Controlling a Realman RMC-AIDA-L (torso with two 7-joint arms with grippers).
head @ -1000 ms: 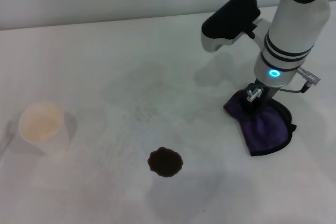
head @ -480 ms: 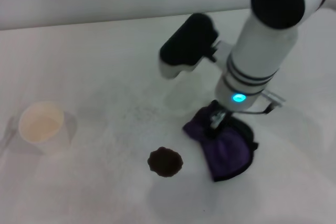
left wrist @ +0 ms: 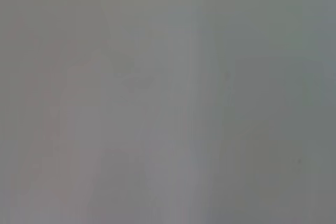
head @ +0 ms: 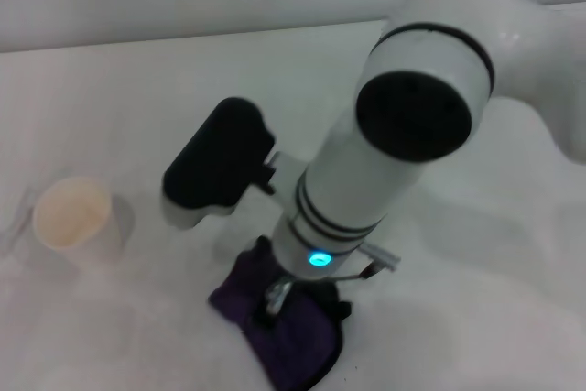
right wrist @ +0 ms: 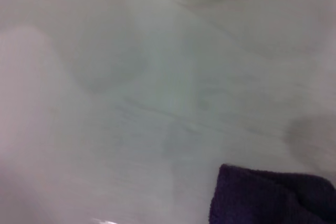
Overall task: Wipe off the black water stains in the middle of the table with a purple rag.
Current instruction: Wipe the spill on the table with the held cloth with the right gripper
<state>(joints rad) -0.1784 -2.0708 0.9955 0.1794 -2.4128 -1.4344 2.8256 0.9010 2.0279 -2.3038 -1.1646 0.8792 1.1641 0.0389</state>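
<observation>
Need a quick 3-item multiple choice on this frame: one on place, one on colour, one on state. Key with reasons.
1. Where is the rag on the table?
A. Under the right claw, near the front edge
B. Inside the cup
C. At the far edge, left of the cup

2. What colour is the rag?
A. White
B. Purple
C. Yellow

3. How does the cup stand?
A. Tipped on its side
B. Upside down
C. Upright, mouth up

Key:
1 A: the head view shows the rag spread beneath the right arm's end, low in the picture.
2 B: deep purple in both the head view and the right wrist view.
3 C: its open round mouth faces up, left of the arm.

The stain is not visible; the left claw is out of view.
</observation>
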